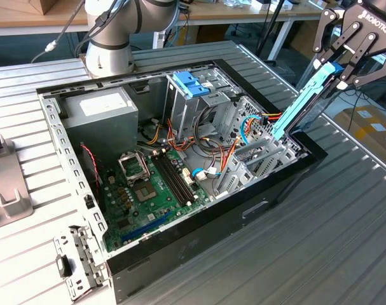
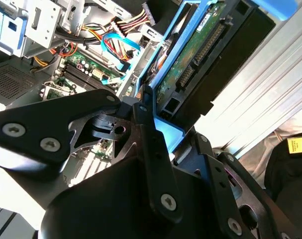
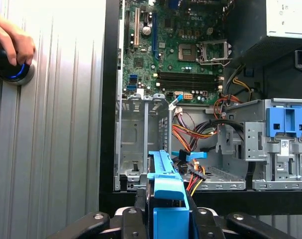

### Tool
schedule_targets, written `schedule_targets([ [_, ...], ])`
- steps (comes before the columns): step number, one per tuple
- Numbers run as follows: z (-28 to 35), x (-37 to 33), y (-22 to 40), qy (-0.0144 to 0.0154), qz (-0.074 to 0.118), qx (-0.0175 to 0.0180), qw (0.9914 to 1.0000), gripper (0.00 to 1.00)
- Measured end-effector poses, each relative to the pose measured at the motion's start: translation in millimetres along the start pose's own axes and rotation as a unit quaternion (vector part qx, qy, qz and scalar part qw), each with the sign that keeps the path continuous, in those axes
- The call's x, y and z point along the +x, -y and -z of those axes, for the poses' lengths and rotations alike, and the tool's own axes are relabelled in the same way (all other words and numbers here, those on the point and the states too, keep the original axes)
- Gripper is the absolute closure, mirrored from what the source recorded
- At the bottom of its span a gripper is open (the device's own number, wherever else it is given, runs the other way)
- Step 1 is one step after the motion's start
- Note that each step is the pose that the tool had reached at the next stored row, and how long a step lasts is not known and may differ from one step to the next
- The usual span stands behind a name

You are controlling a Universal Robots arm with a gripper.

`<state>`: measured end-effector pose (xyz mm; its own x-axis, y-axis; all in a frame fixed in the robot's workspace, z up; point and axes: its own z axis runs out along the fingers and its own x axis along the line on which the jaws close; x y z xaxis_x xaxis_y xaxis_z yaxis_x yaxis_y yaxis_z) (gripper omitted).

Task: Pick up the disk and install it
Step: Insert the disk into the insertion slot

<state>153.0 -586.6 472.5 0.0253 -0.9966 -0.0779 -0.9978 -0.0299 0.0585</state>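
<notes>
In the exterior view my gripper (image 1: pixel 337 67) hangs above the open computer case's right corner, shut on the disk (image 1: pixel 304 105). The disk is a dark slab with light-blue side rails. It is held on edge and tilted steeply, its lower end down at the case's rim beside the grey drive bay (image 1: pixel 256 159). The second wrist view shows the disk's green circuit board (image 2: pixel 190 59) and blue rail between my fingers (image 2: pixel 143 107). In the first wrist view the blue rail (image 3: pixel 163 174) points from my gripper (image 3: pixel 165 211) toward the unfilled bay (image 3: pixel 141 144).
Inside the case (image 1: pixel 199 222) lie the motherboard (image 1: pixel 148 190), a grey power supply box (image 1: pixel 97 108), a metal cage with blue handles (image 1: pixel 193 86) and loose coloured cables (image 1: pixel 227 149). A person's hand (image 3: pixel 11 42) rests on a round black device on the ribbed table.
</notes>
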Motion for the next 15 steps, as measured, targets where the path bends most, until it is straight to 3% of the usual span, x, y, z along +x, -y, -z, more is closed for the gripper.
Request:
schedule_targets([
  [5,0.0,0.0,0.0,0.0000,0.000,0.0000,1.00000,0.63],
  [15,-1.2,-3.2,-7.3,0.0000,0.000,0.0000,1.00000,0.63],
])
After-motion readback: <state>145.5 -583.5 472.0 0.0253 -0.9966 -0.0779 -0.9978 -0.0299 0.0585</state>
